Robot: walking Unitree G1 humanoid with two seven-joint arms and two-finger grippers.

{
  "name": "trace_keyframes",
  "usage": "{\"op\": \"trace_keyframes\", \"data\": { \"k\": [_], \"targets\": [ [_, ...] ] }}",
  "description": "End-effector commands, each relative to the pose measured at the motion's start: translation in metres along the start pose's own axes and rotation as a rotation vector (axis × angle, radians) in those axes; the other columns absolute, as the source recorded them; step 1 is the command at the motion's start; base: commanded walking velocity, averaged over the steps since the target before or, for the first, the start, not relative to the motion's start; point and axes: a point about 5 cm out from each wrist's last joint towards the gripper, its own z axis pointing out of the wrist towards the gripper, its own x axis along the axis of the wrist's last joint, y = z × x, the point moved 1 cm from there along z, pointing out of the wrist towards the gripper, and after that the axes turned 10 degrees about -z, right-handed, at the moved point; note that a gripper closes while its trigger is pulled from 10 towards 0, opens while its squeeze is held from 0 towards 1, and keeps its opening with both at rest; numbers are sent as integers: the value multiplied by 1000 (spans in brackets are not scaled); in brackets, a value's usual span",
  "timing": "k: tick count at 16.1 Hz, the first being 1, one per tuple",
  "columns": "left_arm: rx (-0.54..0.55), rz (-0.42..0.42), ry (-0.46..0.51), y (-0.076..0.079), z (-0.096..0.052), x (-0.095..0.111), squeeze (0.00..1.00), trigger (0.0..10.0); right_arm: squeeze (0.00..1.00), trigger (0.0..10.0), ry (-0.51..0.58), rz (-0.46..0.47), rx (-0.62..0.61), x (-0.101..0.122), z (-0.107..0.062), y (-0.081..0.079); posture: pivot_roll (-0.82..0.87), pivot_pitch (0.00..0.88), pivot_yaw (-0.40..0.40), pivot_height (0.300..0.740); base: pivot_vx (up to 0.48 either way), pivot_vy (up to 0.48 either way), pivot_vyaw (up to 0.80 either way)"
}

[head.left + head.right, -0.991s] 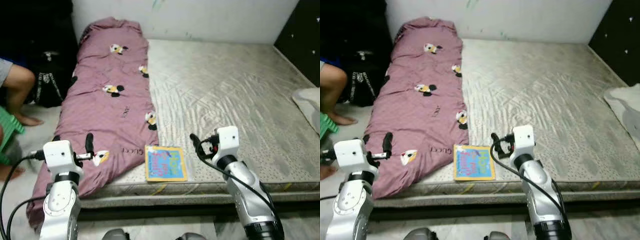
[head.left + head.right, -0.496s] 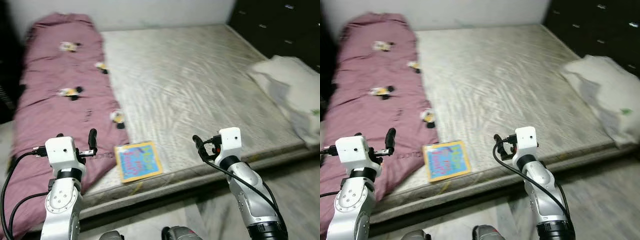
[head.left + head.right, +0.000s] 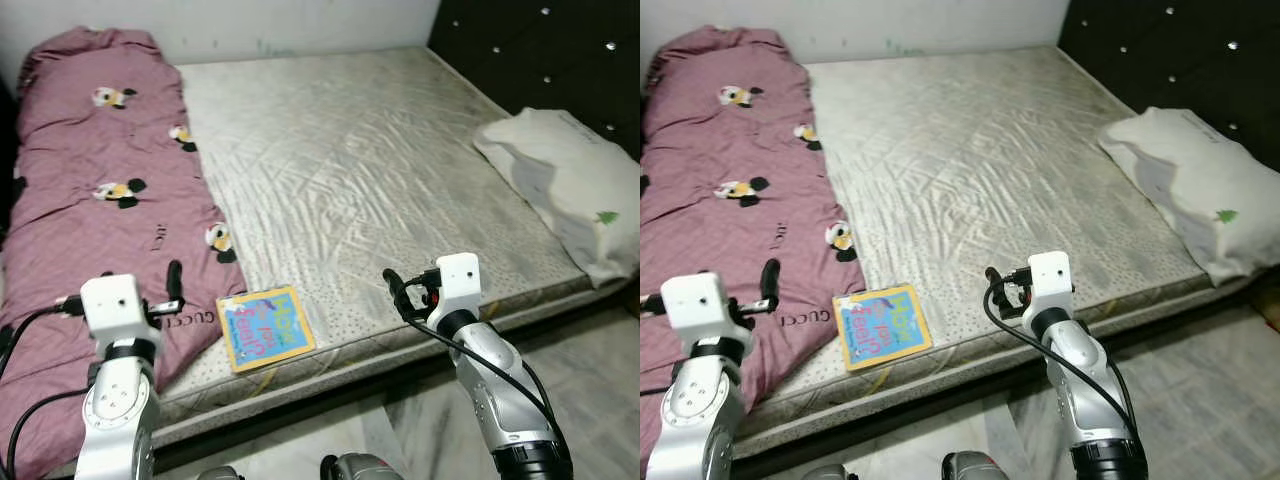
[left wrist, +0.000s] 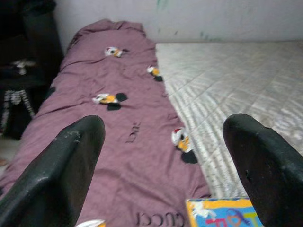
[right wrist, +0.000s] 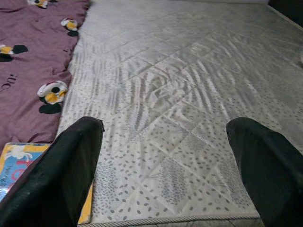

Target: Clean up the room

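A colourful children's book (image 3: 265, 327) lies flat near the front edge of a grey quilted mattress (image 3: 350, 150). A purple blanket (image 3: 100, 200) with cartoon prints covers the mattress's left strip and hangs over its front. My left gripper (image 3: 168, 292) hovers in front of the blanket's lower end, left of the book, open and holding nothing (image 4: 163, 165). To the right of the book, at the mattress's front edge, my right gripper (image 3: 398, 295) is also open and holding nothing (image 5: 161, 170). The book's corner (image 5: 14, 161) shows beside one of its fingers.
A white pillow (image 3: 565, 190) lies at the mattress's right end against a black studded headboard (image 3: 540, 60). A pale wall (image 3: 250, 20) runs behind the bed. Grey marble floor (image 3: 600, 380) lies in front of the low mattress and to the right.
The camera has swung to the right: the person and the black bag at the left have left the picture, while the pillow and headboard have come in. Both arms have turned with the camera.
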Motion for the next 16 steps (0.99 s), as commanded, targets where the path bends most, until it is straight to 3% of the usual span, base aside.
{"op": "trace_keyframes", "data": {
  "k": [1, 9, 16],
  "targets": [
    [-4, 9, -7, 1, -3, -2, 0, 10000, 0, 10000, 25, -1, -8, 6, 1, 3, -14, 23, -32, 736, 0, 0, 0],
    [-5, 31, 2, 3, -1, 0, 0, 10000, 0, 10000, 34, 4, -3, 8, 1, 3, -12, 24, -31, 643, 0, 0, 0],
    [-3, 10, 19, 2, 1, 4, 0, 10000, 0, 10000, 32, 3, 5, 7, 0, 2, -11, 25, -36, 643, 0, 0, 0]
  ]
}}
